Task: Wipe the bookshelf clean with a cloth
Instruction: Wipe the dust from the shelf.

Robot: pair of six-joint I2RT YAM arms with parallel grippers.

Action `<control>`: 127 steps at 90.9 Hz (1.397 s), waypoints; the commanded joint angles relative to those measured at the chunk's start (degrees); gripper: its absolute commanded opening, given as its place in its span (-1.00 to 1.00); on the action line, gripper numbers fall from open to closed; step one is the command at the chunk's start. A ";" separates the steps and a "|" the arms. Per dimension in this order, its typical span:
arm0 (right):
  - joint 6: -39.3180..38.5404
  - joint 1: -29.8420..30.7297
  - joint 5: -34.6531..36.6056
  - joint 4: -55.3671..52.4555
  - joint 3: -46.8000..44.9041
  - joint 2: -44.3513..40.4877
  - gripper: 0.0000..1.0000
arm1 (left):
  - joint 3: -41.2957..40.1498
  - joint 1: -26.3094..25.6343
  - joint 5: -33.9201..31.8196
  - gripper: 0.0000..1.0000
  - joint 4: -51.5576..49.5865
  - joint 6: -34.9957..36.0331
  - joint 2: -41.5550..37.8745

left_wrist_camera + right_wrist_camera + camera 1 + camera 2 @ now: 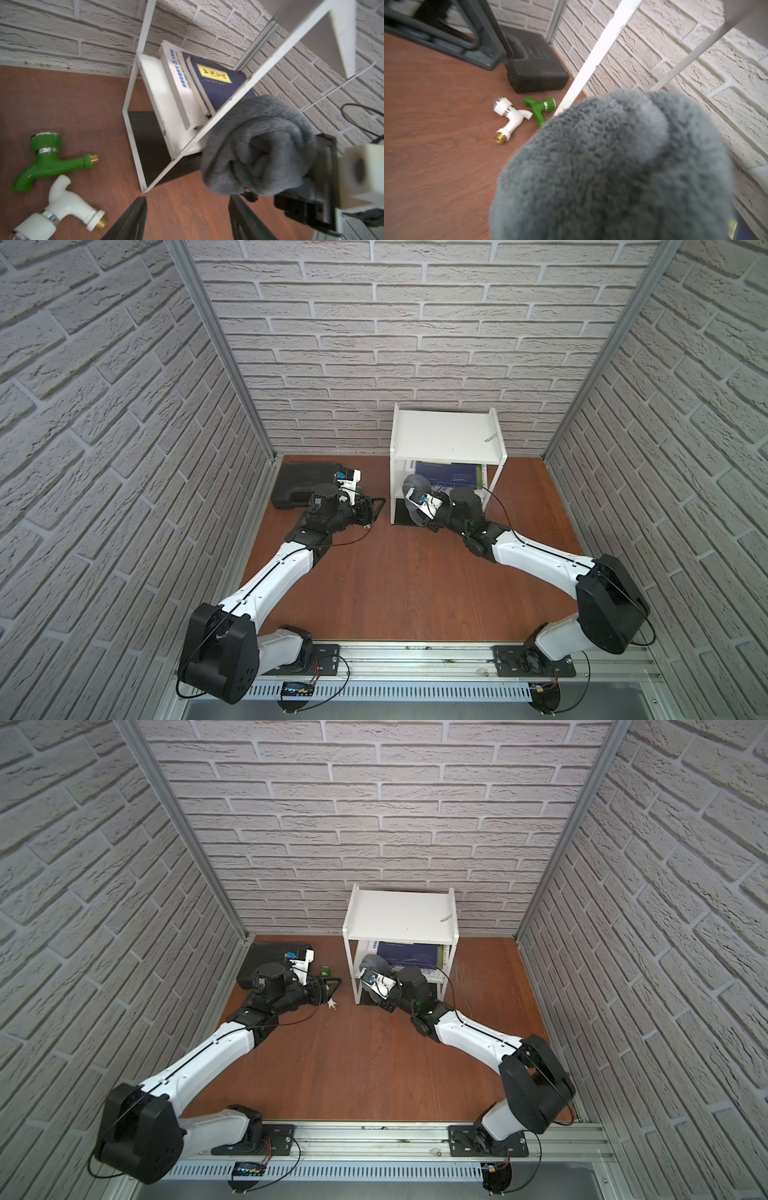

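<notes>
The right gripper (417,510) is clamped on the bunched cloth (257,145) beside the bookshelf (446,435), which stands at the worktop's (395,572) back edge. The left gripper (187,209) stands apart and empty. Wiping seems about to start, so the next move is likely to press the cloth onto a shelf and sweep.

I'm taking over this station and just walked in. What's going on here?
The right gripper holds the bunched grey cloth off the floor at the bookshelf's front corner, level with the lower tier where books lie. The left gripper is empty, its fingers apart, high over the floor near two taps and a black case. A small scrap lies on the top board, so the wiping looks unfinished.
</notes>
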 commanded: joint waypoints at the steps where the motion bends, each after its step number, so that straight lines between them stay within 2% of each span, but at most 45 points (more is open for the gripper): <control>1: -4.84 3.47 14.57 -7.92 4.91 2.85 -0.95 | 5.10 -0.50 3.83 0.33 9.86 1.31 2.49; 13: -9.86 3.69 28.22 -14.07 5.06 2.60 -0.95 | 9.19 -0.71 4.68 0.23 10.94 3.19 5.80; 22: -11.92 3.67 31.98 -17.95 4.18 0.14 -0.95 | 12.84 -0.77 4.78 0.11 8.63 4.82 9.08; 33: -10.30 4.98 28.29 -17.99 6.46 0.19 -0.95 | 17.66 -1.28 4.76 -0.04 5.53 5.98 13.23; 41: -4.59 7.22 20.80 -16.49 11.69 4.13 -0.95 | 19.38 -2.12 3.37 -0.12 4.29 7.02 15.30; 46: -0.35 8.12 19.70 -16.65 14.66 6.93 -0.95 | 19.86 -2.31 2.61 -0.19 3.72 7.40 16.22; 50: 0.77 8.19 21.04 -17.69 15.82 8.42 -0.95 | 20.07 -2.37 2.47 -0.30 3.38 7.52 16.67; 55: 0.38 7.61 26.08 -18.19 14.32 8.11 -0.95 | 20.10 -2.26 2.29 -0.50 3.19 7.79 16.89; 63: 0.74 4.49 30.94 -19.90 8.52 3.57 -0.95 | 20.21 -2.28 1.75 -0.82 1.49 9.30 16.68; 70: 2.55 0.83 33.07 -22.07 3.26 -1.52 -0.95 | 20.42 -2.26 0.65 -1.00 -0.80 11.38 16.08; 79: 3.86 -1.09 32.30 -23.19 -0.07 -6.20 -0.95 | 20.07 -2.02 -0.20 -1.00 -2.69 13.88 15.12; 85: 5.89 -0.33 27.07 -24.03 1.57 -6.17 -0.95 | 20.08 -1.83 -0.21 -1.00 -4.02 15.73 14.65; 93: 10.08 1.00 16.60 -23.25 6.33 -2.92 -0.95 | 20.54 -1.69 0.07 -1.00 -6.02 18.23 14.52; 98: 13.32 1.29 14.51 -22.38 8.98 -0.72 -0.95 | 20.94 -1.16 0.70 -1.00 -7.12 19.61 14.52; 108: 15.02 -0.13 20.35 -23.51 9.59 -0.27 -0.95 | 21.29 0.78 3.03 -1.00 -8.42 20.74 14.04; 118: 14.65 -4.85 25.56 -29.46 5.06 -5.20 -0.95 | 21.47 2.83 3.47 -1.00 -10.71 22.36 13.20; 127: 11.01 -6.64 22.70 -32.17 -1.66 -13.76 -0.95 | 21.63 3.35 1.73 -1.00 -13.22 25.65 12.17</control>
